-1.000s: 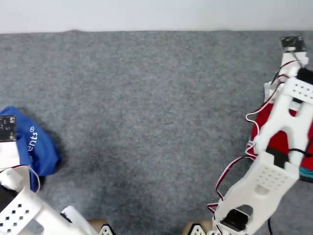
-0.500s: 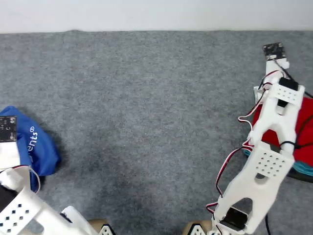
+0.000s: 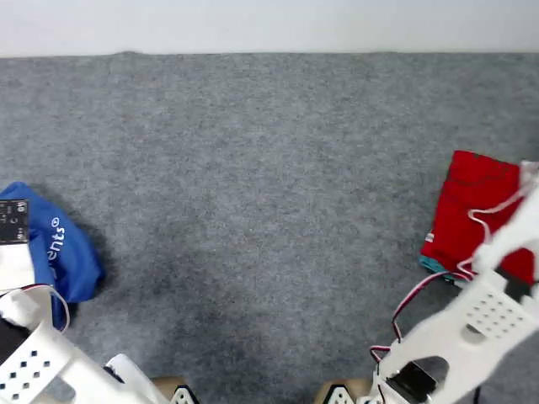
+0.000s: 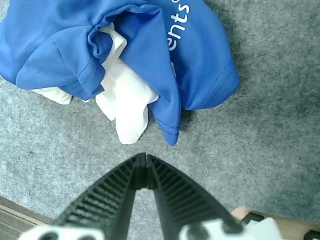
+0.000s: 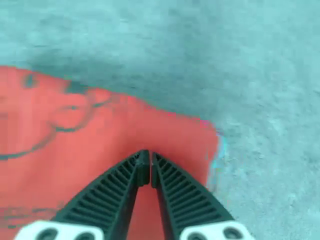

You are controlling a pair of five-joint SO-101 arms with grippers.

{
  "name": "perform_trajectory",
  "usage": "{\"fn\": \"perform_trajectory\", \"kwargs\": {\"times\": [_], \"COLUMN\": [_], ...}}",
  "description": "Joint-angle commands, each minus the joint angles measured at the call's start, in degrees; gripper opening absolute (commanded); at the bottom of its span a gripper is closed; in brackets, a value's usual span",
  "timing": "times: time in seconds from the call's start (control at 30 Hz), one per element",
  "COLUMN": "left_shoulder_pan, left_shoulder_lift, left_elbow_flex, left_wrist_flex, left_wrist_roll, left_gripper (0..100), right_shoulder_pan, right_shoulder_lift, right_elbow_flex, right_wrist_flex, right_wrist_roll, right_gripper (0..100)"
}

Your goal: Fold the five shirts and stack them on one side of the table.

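The right pincer (image 5: 145, 166) hangs closed and empty directly over the folded red shirt (image 5: 70, 165), probably the stack's top layer. The left pincer (image 4: 146, 167), likewise closed on nothing, hovers just short of the crumpled blue shirt (image 4: 195, 65) and white shirt (image 4: 127, 100), both not yet folded.

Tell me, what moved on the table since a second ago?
The right arm swung back from over part of the red shirt toward the near edge of the table, so more of the folded red shirt now lies uncovered. The left arm and the crumpled blue shirt stayed where they were.
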Motion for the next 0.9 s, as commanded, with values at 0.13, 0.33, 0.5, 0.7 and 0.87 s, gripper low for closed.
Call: {"fn": "perform_trajectory", "kwargs": {"times": [0.13, 0.33, 0.5, 0.7, 0.87], "left_shoulder_pan": [0.4, 0.4, 0.4, 0.4, 0.4], "left_shoulder_lift": [-0.6, -0.6, -0.6, -0.6, -0.6], "left_elbow_flex": [-0.3, -0.3, -0.5, -0.4, -0.2], "left_wrist_flex": [0.4, 0.4, 0.5, 0.5, 0.5], "left_wrist_roll": [-0.4, -0.4, -0.4, -0.3, -0.2], "left_gripper": [1, 1, 1, 1, 1], "right_shoulder_pan": [3.0, 1.8, 0.7, 0.0, -2.9], "right_shoulder_lift": [8.0, -1.2, -7.8, -12.4, -12.9], "right_elbow_flex": [-3.1, -3.6, -3.6, -3.6, -3.5], "right_wrist_flex": [-7.4, -3.1, 4.7, 19.6, 34.6], "right_wrist_roll": [9.6, 5.5, 4.8, 5.1, 5.2], "right_gripper": [1.5, 1.5, 1.5, 1.5, 1.7]}}
